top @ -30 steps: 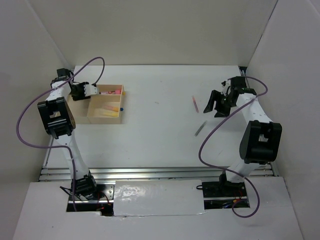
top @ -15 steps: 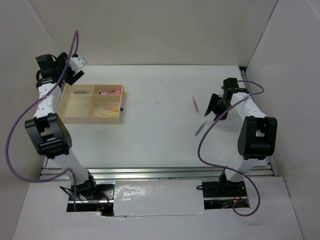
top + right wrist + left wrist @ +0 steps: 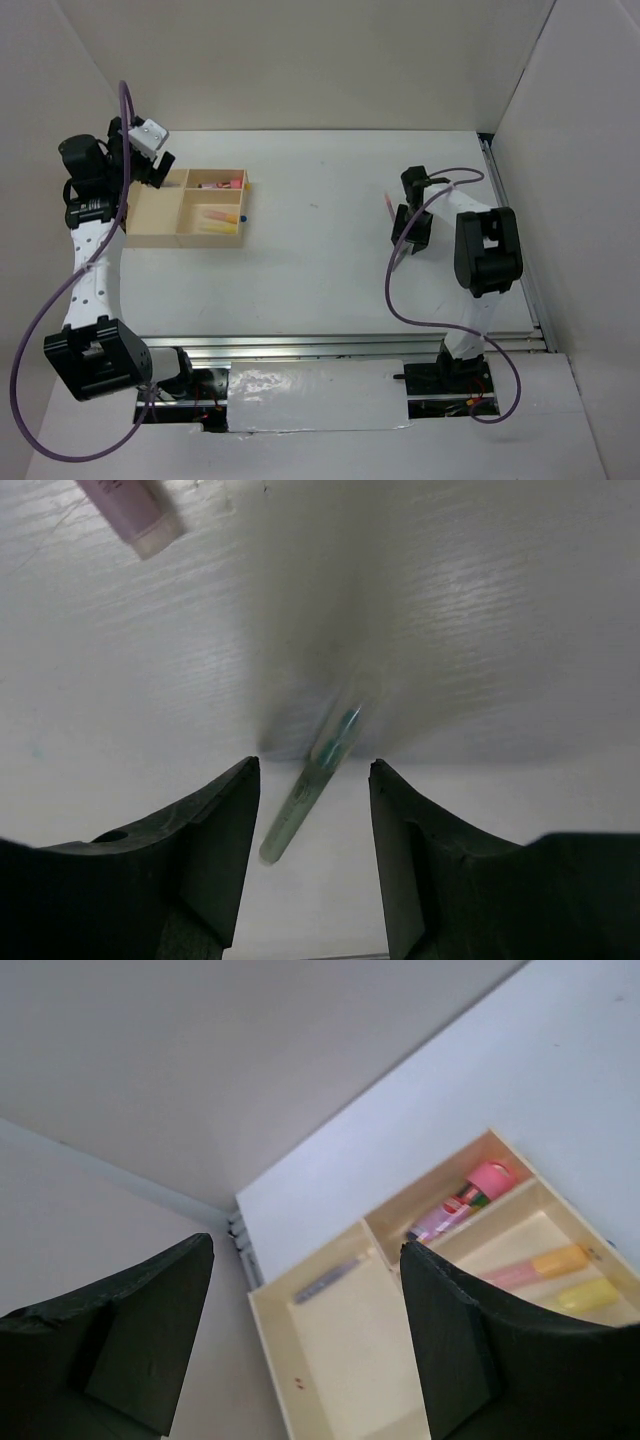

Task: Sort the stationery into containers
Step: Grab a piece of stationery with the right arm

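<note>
The pale wooden tray (image 3: 152,215) stands at the far left of the table. A pink highlighter (image 3: 466,1200) lies in one of its compartments and a pink-and-orange marker and a yellow one (image 3: 545,1264) in another. A thin grey pen (image 3: 328,1278) rests in the large compartment. Above the tray's left end my left gripper (image 3: 152,165) hangs open and empty. On the right, my right gripper (image 3: 312,810) is down at the table. Its open jaws stand on either side of a thin grey-green pen (image 3: 300,802) without touching it. A pink pen (image 3: 388,206) lies just beyond.
White walls close the table in at the back and on both sides. A metal rail (image 3: 300,346) runs along the near edge. Purple cables (image 3: 392,290) loop from both arms.
My left gripper has risen out of the tray and opened. My right gripper moved left and down over the grey-green pen, its jaws narrowing.
</note>
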`<state>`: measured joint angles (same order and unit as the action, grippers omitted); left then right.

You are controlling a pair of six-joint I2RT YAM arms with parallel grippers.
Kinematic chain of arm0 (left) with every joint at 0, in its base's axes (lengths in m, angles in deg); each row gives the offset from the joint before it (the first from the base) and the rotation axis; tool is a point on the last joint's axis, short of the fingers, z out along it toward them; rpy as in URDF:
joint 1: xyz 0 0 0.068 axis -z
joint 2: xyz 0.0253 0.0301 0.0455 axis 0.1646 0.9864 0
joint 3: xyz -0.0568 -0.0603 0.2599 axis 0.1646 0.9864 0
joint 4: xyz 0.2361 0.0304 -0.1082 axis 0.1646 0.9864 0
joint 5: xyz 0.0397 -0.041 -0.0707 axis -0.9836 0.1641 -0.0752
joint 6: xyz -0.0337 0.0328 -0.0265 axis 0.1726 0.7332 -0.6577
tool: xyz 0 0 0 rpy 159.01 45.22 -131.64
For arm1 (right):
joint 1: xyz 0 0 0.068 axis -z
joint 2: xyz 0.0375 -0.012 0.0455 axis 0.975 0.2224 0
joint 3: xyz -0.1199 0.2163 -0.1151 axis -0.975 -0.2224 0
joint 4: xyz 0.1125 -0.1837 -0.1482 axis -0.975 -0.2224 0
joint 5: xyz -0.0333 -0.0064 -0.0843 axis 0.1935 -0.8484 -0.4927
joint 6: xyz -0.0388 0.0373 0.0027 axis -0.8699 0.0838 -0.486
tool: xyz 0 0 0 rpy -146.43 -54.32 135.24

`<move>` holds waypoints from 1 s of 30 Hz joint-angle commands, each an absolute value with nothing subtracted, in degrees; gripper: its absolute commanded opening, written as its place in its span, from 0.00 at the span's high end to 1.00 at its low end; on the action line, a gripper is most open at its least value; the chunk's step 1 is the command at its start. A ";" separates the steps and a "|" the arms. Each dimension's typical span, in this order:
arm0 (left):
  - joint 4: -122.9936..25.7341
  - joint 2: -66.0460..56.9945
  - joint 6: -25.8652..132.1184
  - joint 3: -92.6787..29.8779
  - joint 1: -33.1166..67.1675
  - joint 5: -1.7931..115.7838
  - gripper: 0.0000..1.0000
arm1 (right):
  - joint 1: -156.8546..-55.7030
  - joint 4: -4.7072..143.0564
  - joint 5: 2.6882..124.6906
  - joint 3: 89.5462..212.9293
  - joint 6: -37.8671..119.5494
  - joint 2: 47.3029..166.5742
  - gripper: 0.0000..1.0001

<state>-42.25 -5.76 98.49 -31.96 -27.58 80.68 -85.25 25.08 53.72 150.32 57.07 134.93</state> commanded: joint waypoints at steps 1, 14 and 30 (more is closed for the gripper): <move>-41.87 -9.79 94.86 -29.99 -26.96 82.92 0.12 | -86.20 23.19 48.84 152.95 58.55 136.33 0.45; -35.81 -11.90 90.90 -28.22 -23.81 89.51 0.16 | -87.00 21.60 55.13 152.61 56.80 136.27 1.00; -59.00 -19.56 42.06 -12.22 1.76 98.75 0.21 | -101.23 38.83 72.84 156.63 60.31 106.98 1.00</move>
<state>-47.87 -18.61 55.89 -11.09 -1.66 100.87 -99.44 37.17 73.22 155.15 58.52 104.44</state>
